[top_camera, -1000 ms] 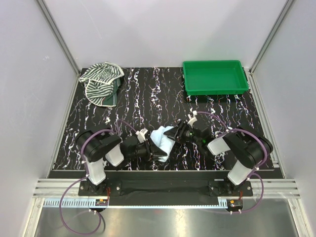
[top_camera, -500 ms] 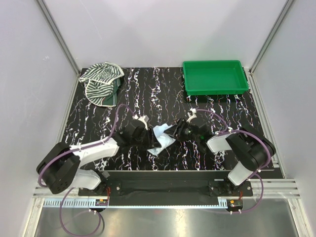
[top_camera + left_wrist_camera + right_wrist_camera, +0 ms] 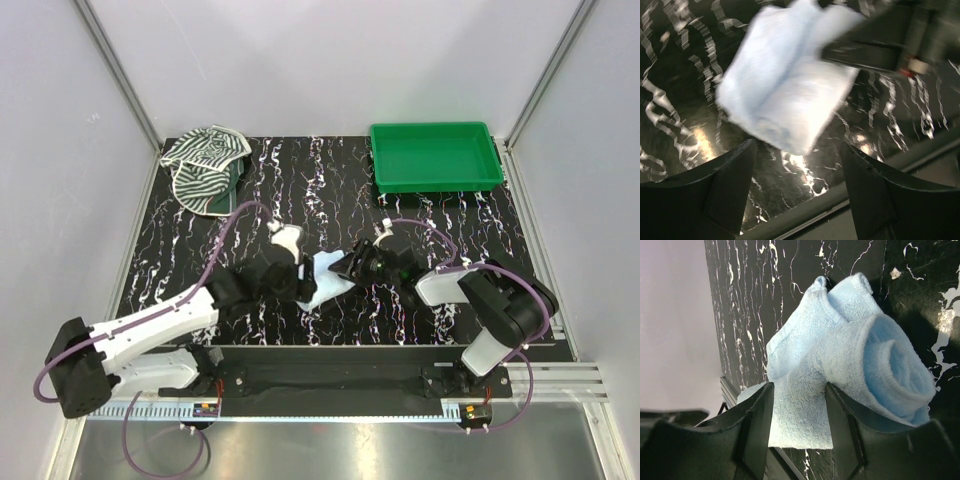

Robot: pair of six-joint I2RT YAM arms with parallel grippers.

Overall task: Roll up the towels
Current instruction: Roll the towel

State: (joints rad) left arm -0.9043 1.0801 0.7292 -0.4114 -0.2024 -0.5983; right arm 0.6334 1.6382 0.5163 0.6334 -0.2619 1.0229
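- Pale blue cloth, the blue towel [image 3: 325, 278] lay near the front middle of the surface [image 3: 300, 190], between the two arms. It was partly rolled, its spiral end showing in the right wrist view and a loose flap trailing toward the left arm.
- The right gripper [image 3: 798, 390] had its fingers part open over that flap, just beside the roll.
- The left gripper [image 3: 795, 165] held its fingers apart and empty, the flap's free edge just ahead of them.
- The striped towel [image 3: 205, 165] sat crumpled at the far left corner, well apart and seemingly not yet rolled.
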